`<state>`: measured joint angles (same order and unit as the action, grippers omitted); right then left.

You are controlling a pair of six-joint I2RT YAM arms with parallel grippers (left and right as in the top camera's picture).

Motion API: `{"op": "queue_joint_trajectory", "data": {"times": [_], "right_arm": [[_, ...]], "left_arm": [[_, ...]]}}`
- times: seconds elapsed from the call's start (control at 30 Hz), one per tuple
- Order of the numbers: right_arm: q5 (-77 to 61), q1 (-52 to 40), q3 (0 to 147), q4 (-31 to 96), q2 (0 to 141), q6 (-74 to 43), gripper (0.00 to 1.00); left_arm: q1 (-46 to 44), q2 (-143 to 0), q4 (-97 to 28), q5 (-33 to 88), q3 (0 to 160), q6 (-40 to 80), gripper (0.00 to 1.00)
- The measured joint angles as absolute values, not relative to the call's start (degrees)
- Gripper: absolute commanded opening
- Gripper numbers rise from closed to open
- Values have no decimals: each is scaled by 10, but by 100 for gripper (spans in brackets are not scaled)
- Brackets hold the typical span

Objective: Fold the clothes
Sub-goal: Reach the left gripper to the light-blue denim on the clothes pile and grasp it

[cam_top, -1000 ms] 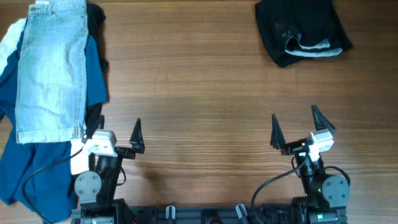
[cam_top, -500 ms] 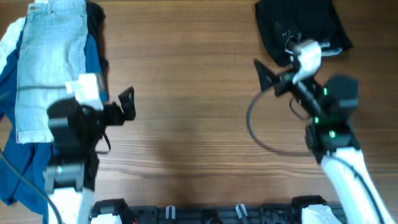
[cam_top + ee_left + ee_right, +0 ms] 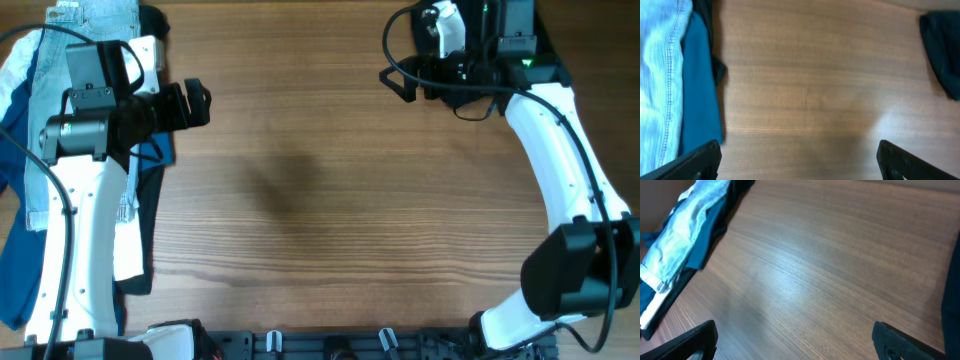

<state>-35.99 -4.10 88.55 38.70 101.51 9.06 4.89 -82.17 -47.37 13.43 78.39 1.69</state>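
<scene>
Since both arms left the near edge: they have swung out over the counter (image 3: 300, 200), left toward the pile, right toward the far corner; no fold is started, so this reads as the reach for a first grasp
Clothes pile: far-left edge, pale denim shorts (image 3: 40, 160) on the navy top (image 3: 20, 270), unmoved
Black garment (image 3: 942, 50): far-right corner, now mostly hidden under the right arm
Left end effector (image 3: 200, 104): spread wide, empty, just beside the shorts
Right end effector (image 3: 398, 85): spread wide, empty
Hard to tell: much of the shorts, covered by the left arm
</scene>
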Motion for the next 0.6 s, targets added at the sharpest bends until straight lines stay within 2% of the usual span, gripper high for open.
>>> {"op": "queue_joint_trajectory", "data": {"times": [0.1, 0.27, 0.4, 0.53, 0.6], "right_arm": [[-363, -41, 887, 348, 1020, 44, 100], [-365, -41, 887, 347, 1020, -2, 100], [-365, -41, 887, 346, 1020, -7, 100], [-364, -41, 887, 342, 1020, -9, 100], [-364, -41, 887, 340, 1020, -9, 100]], "left_arm": [[82, -856, -432, 140, 790, 23, 96], [235, -991, -386, 133, 791, 42, 89], [318, -1002, -366, 131, 792, 16, 88], [339, -1017, -357, 119, 792, -47, 82], [330, -1039, -354, 120, 792, -71, 76]]}}
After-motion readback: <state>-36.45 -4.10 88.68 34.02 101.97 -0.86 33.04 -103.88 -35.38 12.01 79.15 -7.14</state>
